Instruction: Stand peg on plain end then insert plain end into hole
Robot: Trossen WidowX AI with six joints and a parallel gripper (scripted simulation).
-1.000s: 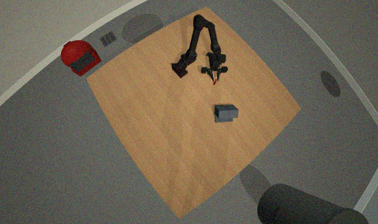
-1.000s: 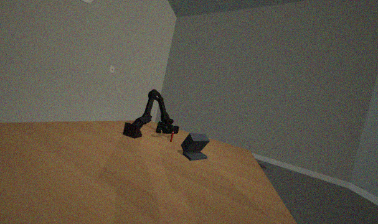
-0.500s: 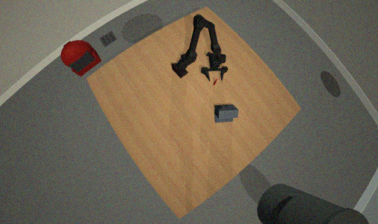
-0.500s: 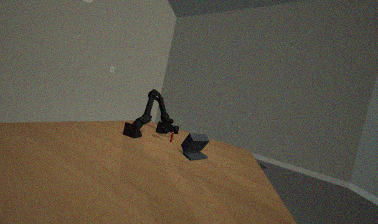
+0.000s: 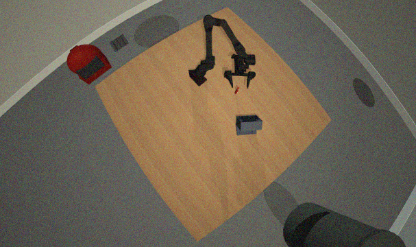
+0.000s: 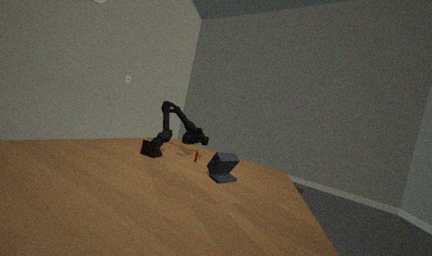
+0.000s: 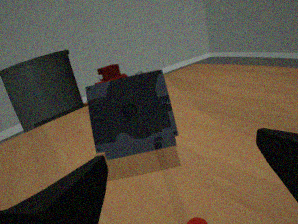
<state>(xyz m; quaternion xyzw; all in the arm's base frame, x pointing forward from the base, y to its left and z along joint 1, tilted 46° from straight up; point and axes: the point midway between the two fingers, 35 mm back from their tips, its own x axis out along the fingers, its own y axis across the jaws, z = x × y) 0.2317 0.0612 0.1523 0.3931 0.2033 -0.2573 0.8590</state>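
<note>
Holds the black two-fingered gripper [image 5: 240, 86] [image 6: 195, 139] [image 7: 182, 151] wide open, with nothing between its fingers. Leaves the slim red peg [image 5: 236, 90] [image 6: 196, 156] [image 7: 196, 220] upright on the brown wood-grain table [image 5: 177, 120] [image 6: 130, 195] [image 7: 235, 110], just beyond the fingertips in the top view and apart from them. Shows only its red top at the wrist view's lower edge. Faces the dark blue-grey sloped panel block [image 5: 250, 124] [image 6: 224, 161] [image 7: 132, 112], farther out past the peg.
</note>
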